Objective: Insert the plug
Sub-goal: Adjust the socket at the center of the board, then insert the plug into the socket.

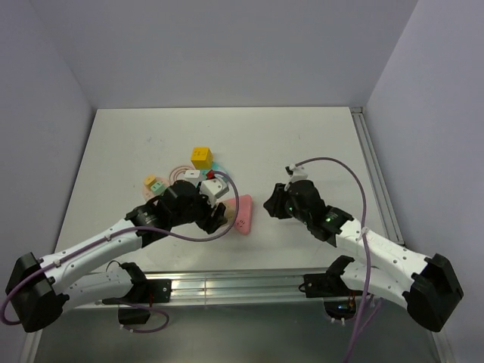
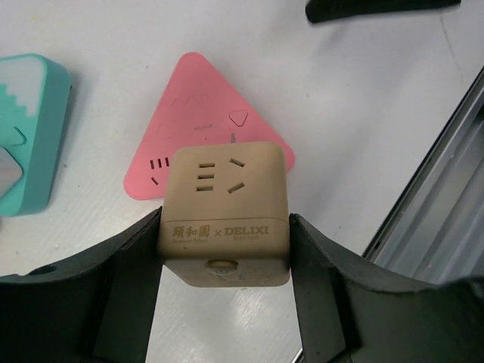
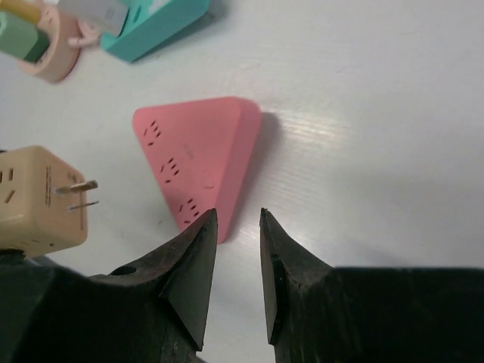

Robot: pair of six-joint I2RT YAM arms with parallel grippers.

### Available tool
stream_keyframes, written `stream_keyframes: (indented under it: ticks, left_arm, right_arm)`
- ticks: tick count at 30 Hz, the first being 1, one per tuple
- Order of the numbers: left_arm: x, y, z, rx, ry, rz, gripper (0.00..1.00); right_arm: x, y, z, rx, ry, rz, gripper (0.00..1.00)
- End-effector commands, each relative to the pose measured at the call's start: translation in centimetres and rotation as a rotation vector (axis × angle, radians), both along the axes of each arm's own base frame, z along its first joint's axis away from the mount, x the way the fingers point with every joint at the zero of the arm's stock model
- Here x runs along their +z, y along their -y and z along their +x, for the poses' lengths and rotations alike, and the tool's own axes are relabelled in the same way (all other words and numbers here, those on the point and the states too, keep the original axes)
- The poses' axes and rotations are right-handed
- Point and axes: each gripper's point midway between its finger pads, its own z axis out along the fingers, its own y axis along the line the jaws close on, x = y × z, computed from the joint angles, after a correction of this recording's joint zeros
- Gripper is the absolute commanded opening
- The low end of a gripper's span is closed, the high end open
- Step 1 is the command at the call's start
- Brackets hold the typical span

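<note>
My left gripper (image 2: 227,231) is shut on a beige cube adapter (image 2: 225,212) marked DELIXI and holds it well above the table, in front of the pink triangular socket (image 2: 204,113). In the right wrist view the adapter (image 3: 38,200) shows two metal prongs pointing at the pink socket (image 3: 200,151). A mint-green block, the plug (image 3: 15,34), lies on a pale pink round piece at the top left corner; its prongs do not show. In the top view it (image 1: 159,186) lies left of my left gripper (image 1: 219,218). My right gripper (image 3: 238,219) is mostly shut and empty beside the pink socket's near corner.
A teal socket block (image 2: 30,136) lies left of the pink socket and also shows in the right wrist view (image 3: 151,23). A yellow cube (image 1: 200,157) stands farther back. A small white block (image 3: 94,11) lies by the teal one. The metal rail (image 2: 446,189) runs along the near edge.
</note>
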Motion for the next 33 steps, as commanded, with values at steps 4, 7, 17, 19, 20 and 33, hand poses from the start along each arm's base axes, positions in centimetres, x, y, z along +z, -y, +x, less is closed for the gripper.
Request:
stream_keyframes:
  ticks: [4, 7, 17, 19, 20, 33]
  left_arm:
    - [1.1, 2.1, 1.0, -0.120, -0.015, 0.108, 0.00]
    - [0.2, 2.0, 0.9, -0.134, -0.084, 0.189, 0.00]
    - [-1.4, 1.5, 2.0, -0.141, -0.212, 0.345, 0.00]
    - [-1.8, 2.0, 2.4, -0.152, -0.234, 0.361, 0.00]
    - [-2.0, 2.0, 2.2, -0.162, -0.251, 0.371, 0.00]
    - [-2.9, 2.3, 3.4, -0.125, -0.272, 0.413, 0.00]
  right_arm:
    - [0.8, 2.3, 1.2, -0.002, 0.016, -0.023, 0.37]
    - [0.7, 1.9, 1.5, 0.018, 0.001, -0.004, 0.37]
    - [-0.9, 0.9, 2.3, 0.042, -0.026, 0.054, 0.37]
    - [-1.5, 1.0, 2.4, 0.033, -0.037, 0.052, 0.36]
    - [-2.1, 1.3, 2.3, 0.023, -0.052, 0.045, 0.36]
    - [-3.7, 2.0, 3.0, -0.016, -0.046, 0.057, 0.36]
